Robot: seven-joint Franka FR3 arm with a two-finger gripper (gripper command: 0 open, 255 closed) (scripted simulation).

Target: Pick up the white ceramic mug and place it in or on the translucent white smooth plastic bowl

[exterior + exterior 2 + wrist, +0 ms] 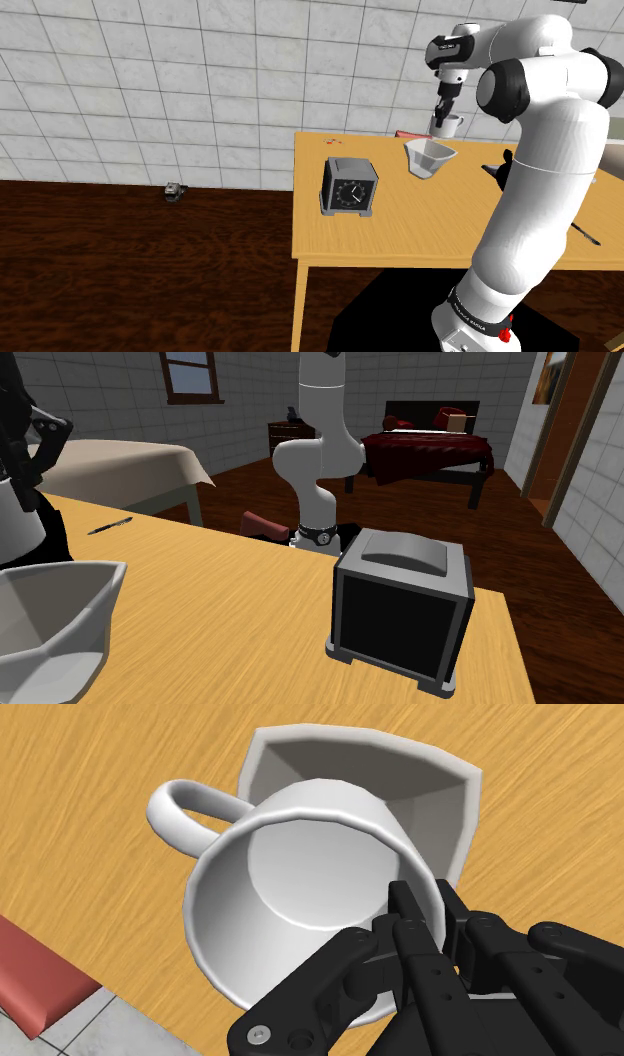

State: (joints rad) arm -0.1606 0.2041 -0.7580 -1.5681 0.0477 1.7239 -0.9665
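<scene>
The white mug point(290, 894) is clasped at its rim by my black gripper point(428, 909), one finger inside the cup and one outside, handle pointing away from the fingers. Past the mug lies the pale angular bowl point(430, 784), partly covered by the mug's body. In the shoulder view the gripper point(446, 108) holds the mug point(452, 124) upright just behind the bowl point(428, 157) on the wooden table point(400, 235). In the second exterior view the bowl point(50, 622) sits at the lower left with the mug point(18, 522) behind it.
A dark grey box with a clock face point(349, 187) stands on the table at the bowl's left in the shoulder view. A red flat item point(40, 989) lies by the table's far edge. A pen point(110, 526) lies near the stand. The tiled wall is close behind.
</scene>
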